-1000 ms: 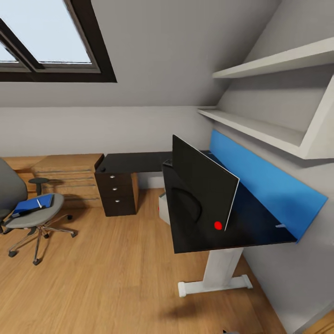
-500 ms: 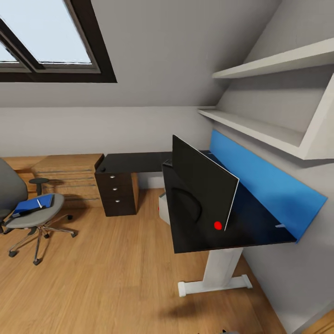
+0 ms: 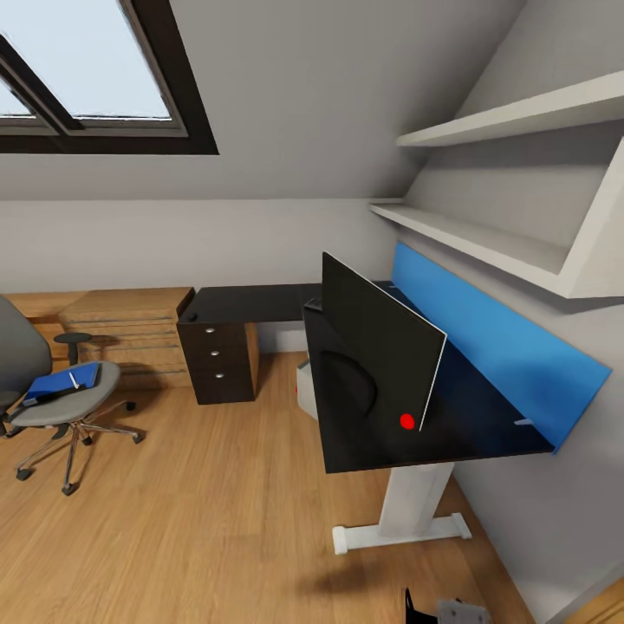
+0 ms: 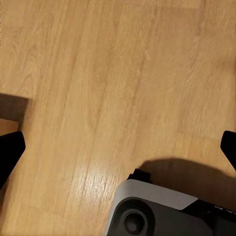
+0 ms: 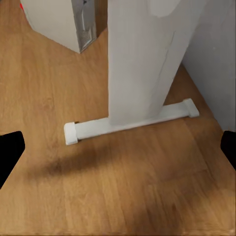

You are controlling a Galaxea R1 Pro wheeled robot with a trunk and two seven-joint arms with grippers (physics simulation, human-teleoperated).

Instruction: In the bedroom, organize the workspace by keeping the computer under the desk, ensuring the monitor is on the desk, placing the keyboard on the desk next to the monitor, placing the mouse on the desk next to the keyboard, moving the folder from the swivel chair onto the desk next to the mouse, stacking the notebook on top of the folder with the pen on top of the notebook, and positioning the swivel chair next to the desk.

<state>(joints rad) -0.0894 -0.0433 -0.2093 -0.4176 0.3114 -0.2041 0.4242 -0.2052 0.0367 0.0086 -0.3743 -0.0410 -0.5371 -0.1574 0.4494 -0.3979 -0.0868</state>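
The monitor (image 3: pixel 381 351) is standing on the black desk (image 3: pixel 485 425); the blue folder (image 3: pixel 61 381) is lying on the swivel chair (image 3: pixel 52 407), well apart across the wood floor (image 3: pixel 208 520). Under the desk, the right wrist view is showing the white desk leg (image 5: pixel 140 59) and computer (image 5: pixel 59 22). Both claws' fingers are spread apart: left gripper (image 4: pixel 118 152), right gripper (image 5: pixel 118 155). No writing is readable.
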